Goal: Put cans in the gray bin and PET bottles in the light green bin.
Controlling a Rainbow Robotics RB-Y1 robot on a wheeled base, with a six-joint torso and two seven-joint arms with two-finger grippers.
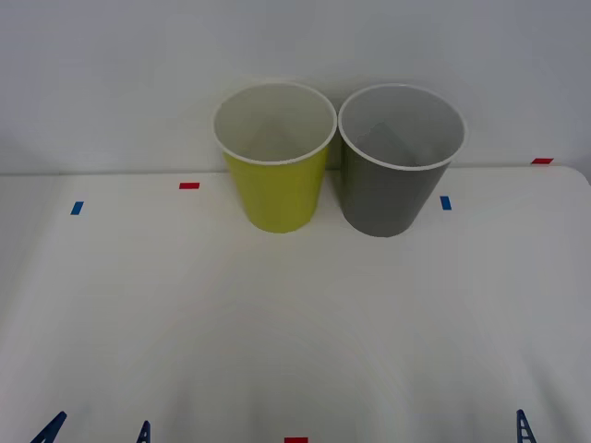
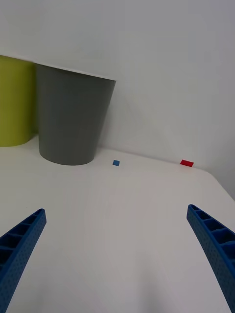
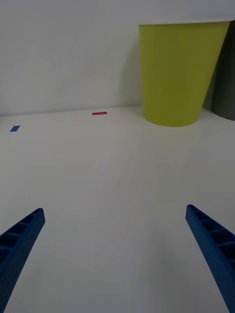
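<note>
Two bins are set side by side at the far edge of the tabletop (image 1: 295, 332), rims almost touching: the light green bin (image 1: 275, 161) toward the robot's left and the gray bin (image 1: 399, 166) toward its right. Both are upright, round and tapered, with white rims and white interiors. Nothing is seen inside either bin from the front view, though the bottoms are only partly visible. No can or bottle is seen on the tabletop, so nothing is available yet for sorting.

The left claw (image 3: 115, 254) and the right claw (image 2: 115, 254) are held low at the near edge, well apart from the bins, each with fingers spread wide and nothing held between them.

The step in hand is judged to be waiting or locating an item. It is recommended that the claws be kept spread and low. When an item is presented, its material should be confirmed before a bin is chosen, and it should be released directly above the chosen rim, since the adjacent rims leave little margin for error
</note>
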